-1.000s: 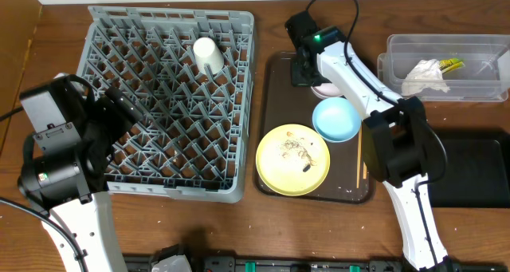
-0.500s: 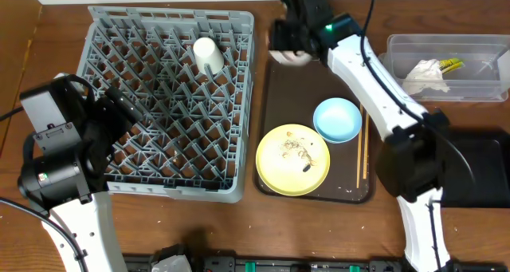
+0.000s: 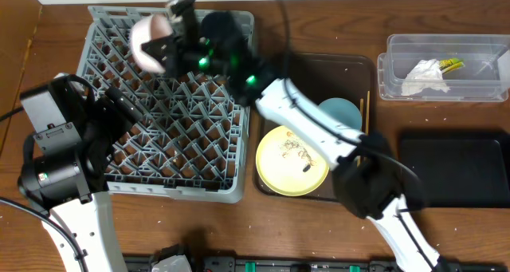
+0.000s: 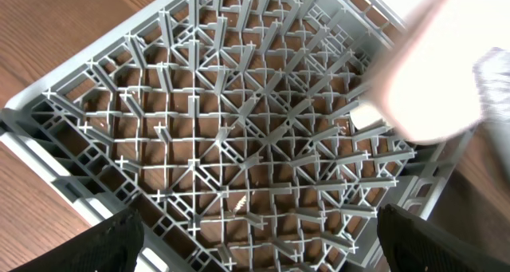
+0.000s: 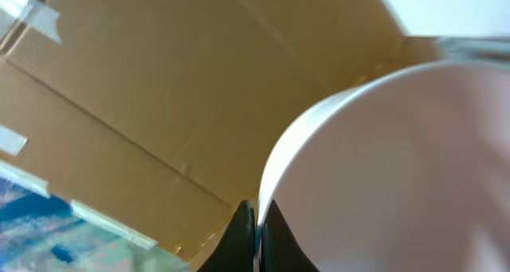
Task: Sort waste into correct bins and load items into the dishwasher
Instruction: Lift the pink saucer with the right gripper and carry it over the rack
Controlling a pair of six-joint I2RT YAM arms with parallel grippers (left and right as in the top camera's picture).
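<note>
My right gripper (image 3: pixel 170 41) (image 5: pixel 256 238) is shut on the rim of the pinkish-white bowl (image 3: pixel 148 41) (image 5: pixel 398 168) and holds it in the air over the far left part of the grey dishwasher rack (image 3: pixel 171 144) (image 4: pixel 239 144). The same bowl (image 4: pixel 422 72) appears as a pale blur in the left wrist view. My left gripper (image 3: pixel 126 112) (image 4: pixel 259 248) hangs open above the rack's near left side with nothing in it. The yellow plate (image 3: pixel 292 162) with crumbs (image 3: pixel 295 151), the light-blue bowl (image 3: pixel 341 112) and the chopsticks (image 3: pixel 362 104) lie on the brown tray (image 3: pixel 351 68). The right arm hides the cream cup.
The clear tub (image 3: pixel 470 45) at the far right holds the white napkin (image 3: pixel 422 76) and the snack wrapper (image 3: pixel 451 63). The black bin (image 3: pixel 458 168) lies in front of it. My right arm stretches diagonally over the tray and the rack's right half.
My right arm has lifted the pinkish-white bowl off the tray and swung it left over the rack's far left part. The left arm has not moved.
</note>
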